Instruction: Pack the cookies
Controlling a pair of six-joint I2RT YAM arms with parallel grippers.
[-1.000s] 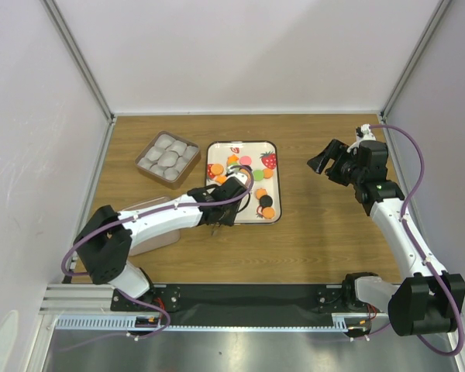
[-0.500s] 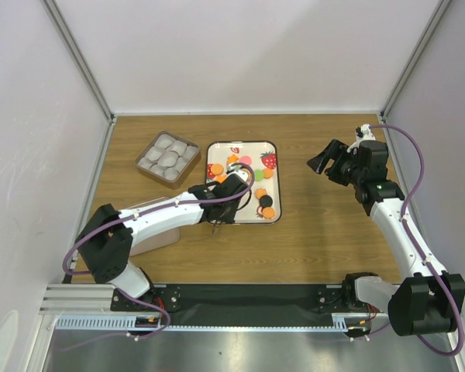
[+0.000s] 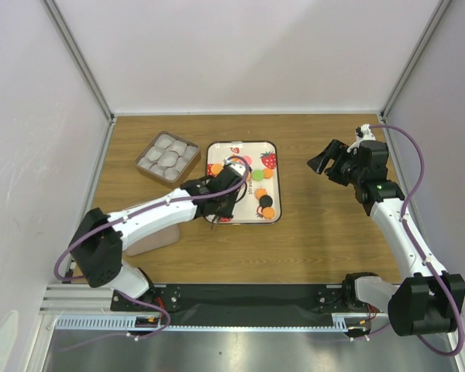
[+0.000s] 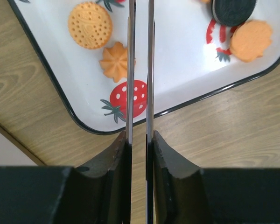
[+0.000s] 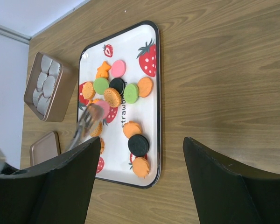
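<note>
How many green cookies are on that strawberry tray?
2. One green cookie lies on the tray beside a black cookie, the other on that black cookie's opposite side. The metal tongs may hide more.

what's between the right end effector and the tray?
Nothing but bare table between the right end effector and the tray. The top view shows it clearest.
</note>
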